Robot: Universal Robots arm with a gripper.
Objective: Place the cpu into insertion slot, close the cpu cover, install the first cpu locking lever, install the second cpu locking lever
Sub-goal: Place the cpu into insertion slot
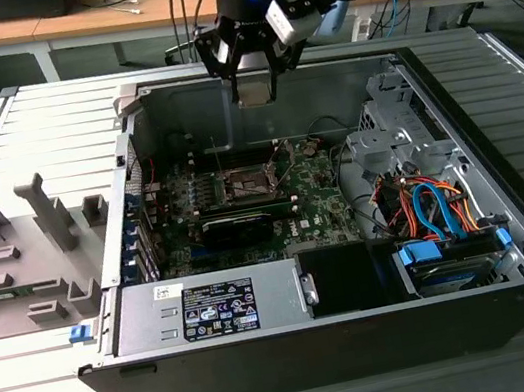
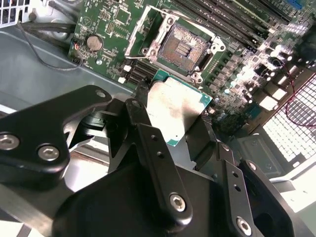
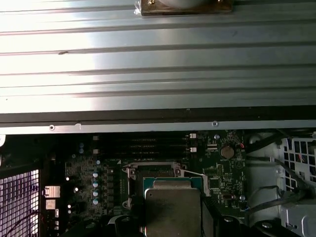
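Gripper (image 1: 255, 94) over the open case (image 1: 435, 257), fingers (image 2: 142, 116) pinching the cpu (image 2: 174, 109) by two opposite edges, chip held above the motherboard (image 2: 111, 22), clear of the bare slot (image 2: 181, 47); cover (image 2: 142, 30) looks flipped open, can't confirm.

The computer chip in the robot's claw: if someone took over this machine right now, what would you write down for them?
Gripper: jaws shut on the cpu, held in the air above the motherboard inside the open computer case.
Insertion slot: bare, contacts exposed. The cpu cover appears swung open beside it.
Done: cpu is in the grasp.
Left: seating the cpu, closing the cover, both locking-lever steps.
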